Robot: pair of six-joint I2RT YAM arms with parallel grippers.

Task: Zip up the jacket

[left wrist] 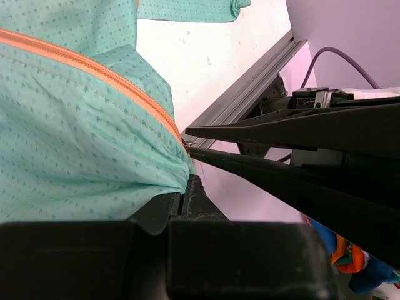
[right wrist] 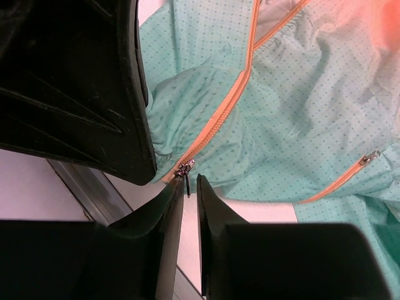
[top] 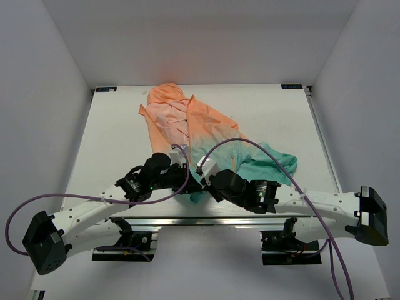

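The jacket lies spread on the table, peach-orange at the far end and teal at the near hem. My two grippers meet at the near hem. My left gripper is shut on a fold of teal hem beside the orange front zipper; its fingertips pinch the cloth. My right gripper is slightly open with the small metal zipper pull hanging between its fingers, at the bottom end of the zipper. It sits close against the left gripper in the top view.
The metal rail along the table's near edge runs just under the grippers. A pocket zipper lies to the right on the teal cloth. Purple cables arch over the arms. White walls enclose the table.
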